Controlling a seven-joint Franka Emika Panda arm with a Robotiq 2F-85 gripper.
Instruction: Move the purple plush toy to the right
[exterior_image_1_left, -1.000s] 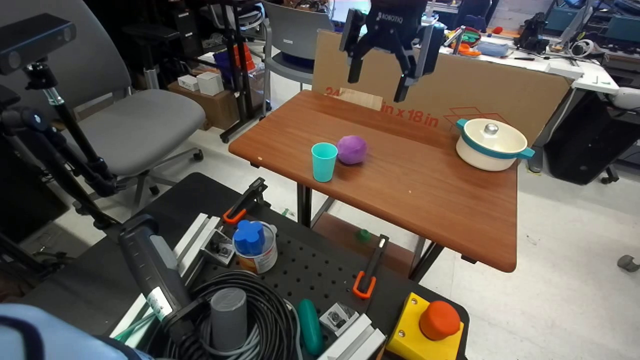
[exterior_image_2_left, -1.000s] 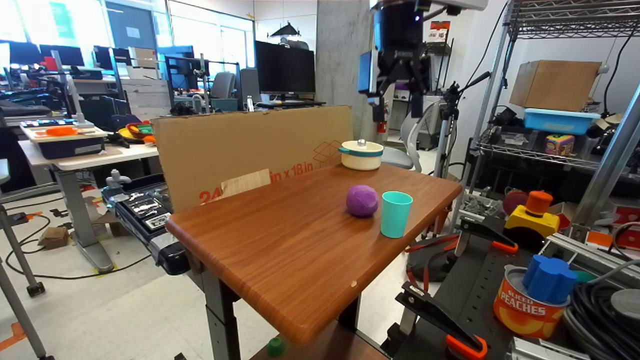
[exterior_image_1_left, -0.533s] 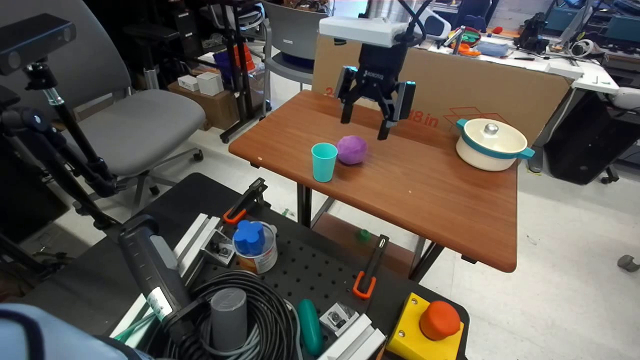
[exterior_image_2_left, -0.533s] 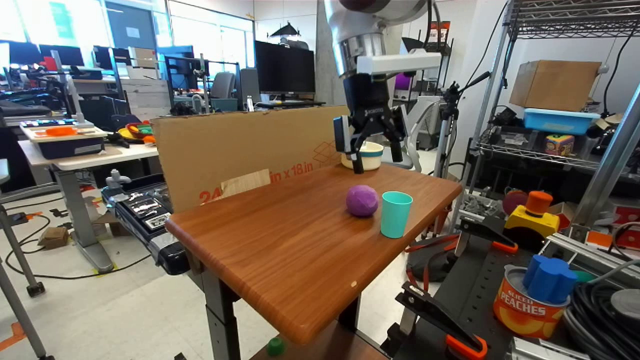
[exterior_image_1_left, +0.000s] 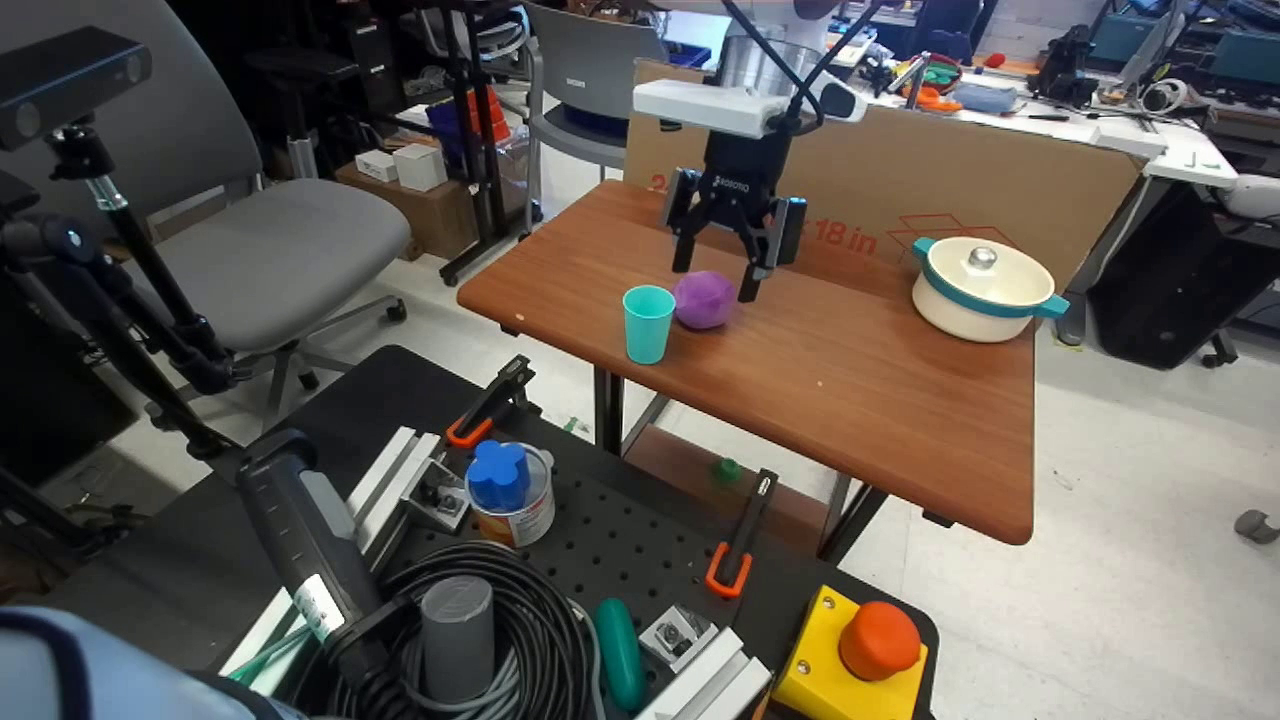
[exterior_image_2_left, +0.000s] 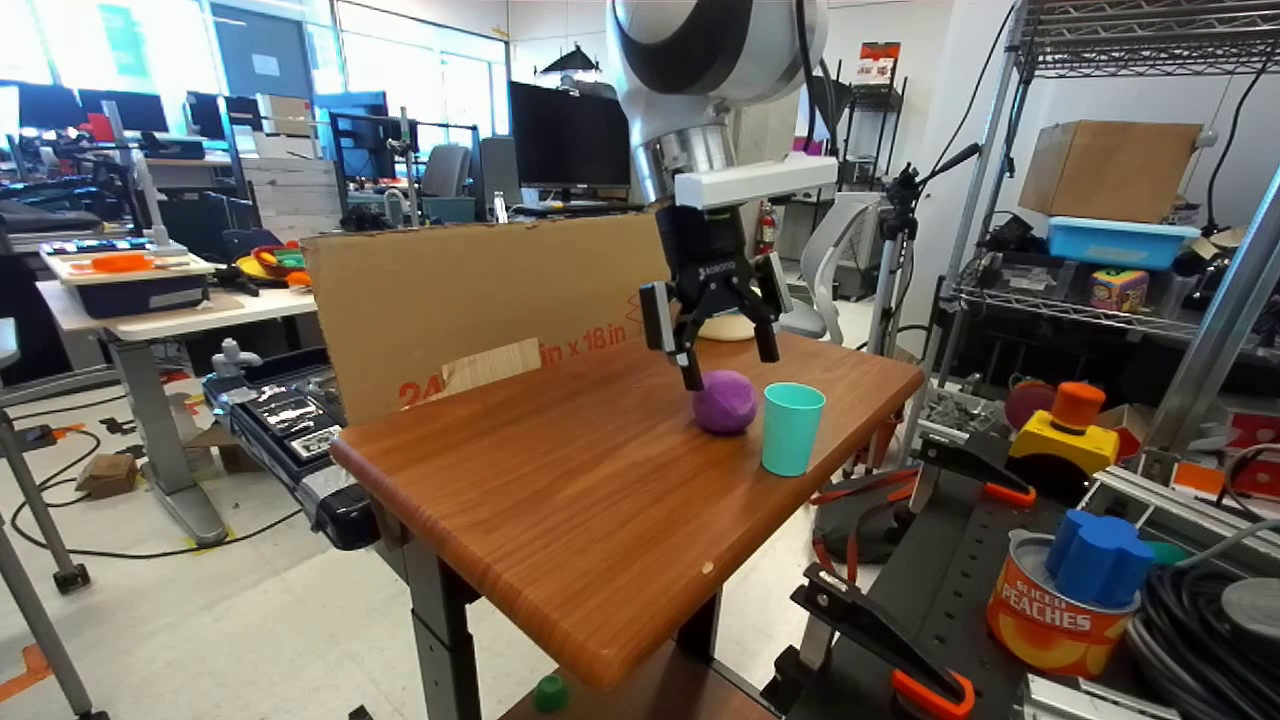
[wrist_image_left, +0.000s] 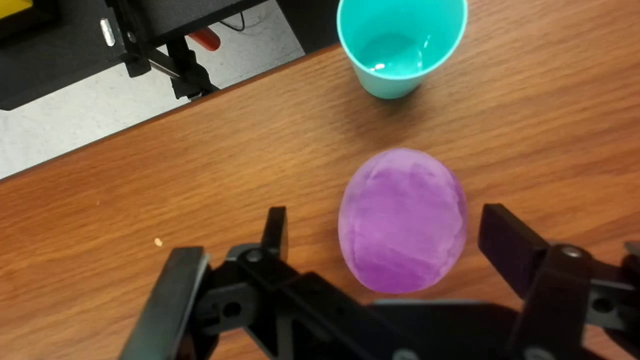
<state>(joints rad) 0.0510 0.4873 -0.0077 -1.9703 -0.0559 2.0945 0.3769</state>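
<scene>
The purple plush toy, a small roundish ball, rests on the brown table in both exterior views (exterior_image_1_left: 704, 304) (exterior_image_2_left: 725, 406) and in the wrist view (wrist_image_left: 402, 222). My gripper (exterior_image_1_left: 715, 279) (exterior_image_2_left: 730, 369) is open and empty, pointing down just above the toy. In the wrist view the toy shows between the two spread fingertips (wrist_image_left: 385, 225), with a gap on either side; the right-hand finger is nearer to it. I see no clear contact. The teal cup (exterior_image_1_left: 648, 325) (exterior_image_2_left: 792, 430) stands upright close beside the toy, and it also shows in the wrist view (wrist_image_left: 387, 82).
A cream pot with teal handles and a lid (exterior_image_1_left: 970, 308) stands at the table's far end; the gripper partly hides it in an exterior view (exterior_image_2_left: 728, 328). A cardboard panel (exterior_image_1_left: 900, 180) stands along the back edge. The table's front edge (wrist_image_left: 150, 119) runs near the cup.
My gripper has come down from high above the table and across to the toy, staying open. The toy, the cup and the pot have not moved.
</scene>
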